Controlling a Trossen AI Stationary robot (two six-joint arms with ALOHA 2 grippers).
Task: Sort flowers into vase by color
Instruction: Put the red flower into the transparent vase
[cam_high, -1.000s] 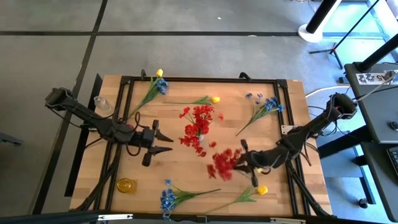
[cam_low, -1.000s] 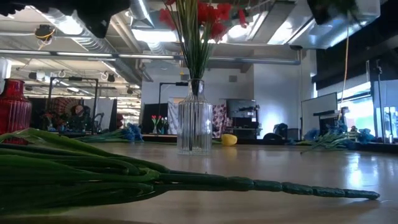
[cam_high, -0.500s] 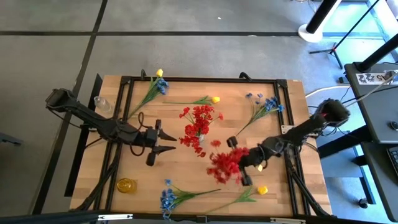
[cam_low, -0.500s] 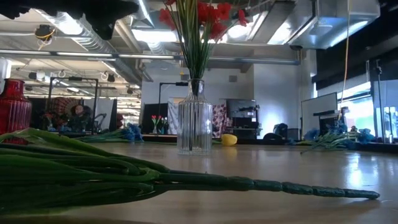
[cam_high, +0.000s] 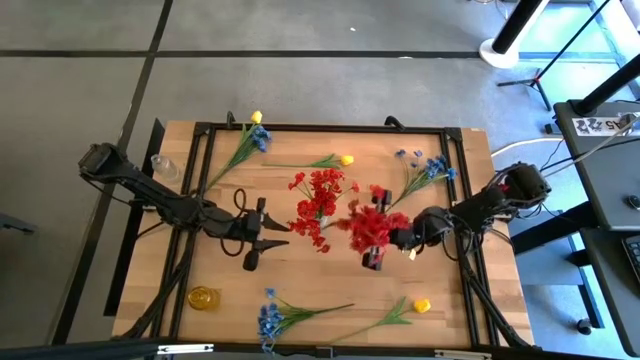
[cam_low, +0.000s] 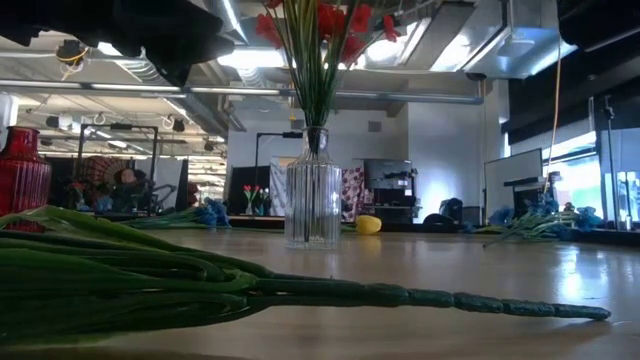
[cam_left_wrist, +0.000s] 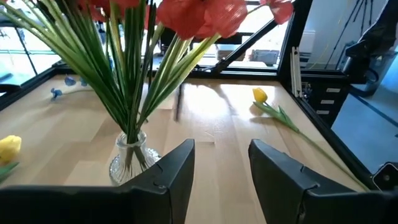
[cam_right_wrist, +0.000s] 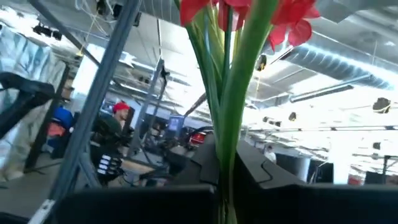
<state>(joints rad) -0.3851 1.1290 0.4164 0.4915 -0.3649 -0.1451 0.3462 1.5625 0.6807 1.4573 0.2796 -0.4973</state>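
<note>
Right wrist view shows the right gripper's fingers (cam_right_wrist: 249, 177) closed on a red flower spray (cam_right_wrist: 233, 74), stems upright between them. From above, this spray (cam_high: 372, 228) hangs over the counter (cam_high: 300, 275) just beside the vase of red flowers (cam_high: 318, 200). Beyond, the left gripper (cam_high: 262, 237) waits part open, empty, near the vase's other side.

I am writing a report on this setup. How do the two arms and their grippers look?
Both arms are dark, nearly black, built of slim jointed links with rounded housings. The left gripper has two pointed black fingers, broad and smooth up close. The right gripper is equally dark, with a small pale spot just behind it. Black cables run along the table frame by each base.
</note>
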